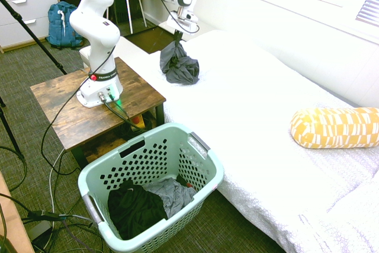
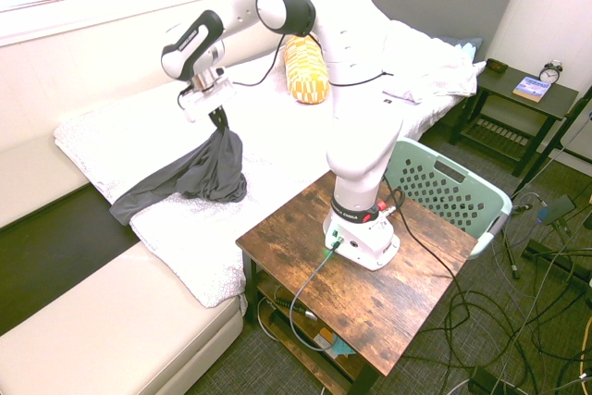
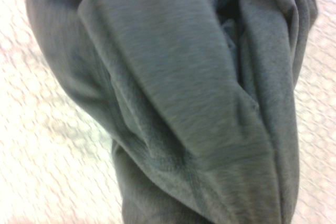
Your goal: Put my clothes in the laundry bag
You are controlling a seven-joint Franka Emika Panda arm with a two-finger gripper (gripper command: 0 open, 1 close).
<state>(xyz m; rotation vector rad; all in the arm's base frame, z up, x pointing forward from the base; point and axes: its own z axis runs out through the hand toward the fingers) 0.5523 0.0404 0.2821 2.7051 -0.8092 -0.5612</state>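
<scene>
The end effector point(image 2: 219, 123) is pinched tight on the top of the dark slate-grey soft fabric garment point(image 2: 199, 173), which hangs bunched above the white bed point(image 1: 254, 111) with its lower folds and a trailing leg on the bedspread, so the lifting step looks underway. Next it needs raising clear and carrying across to the mint-green perforated plastic laundry basket point(image 1: 201, 164) beside the wooden table point(image 1: 65, 105). The fingertips are buried in fabric, and the wrist view shows blurred grey cloth with the white bedspread on both sides.

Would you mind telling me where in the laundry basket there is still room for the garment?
The mint-green basket is crowded in its near half by a black garment and a grey one. The far end, towards the wooden table, shows bare wall, and there is room above the clothes. The gripper holds the slate-grey garment.
</scene>
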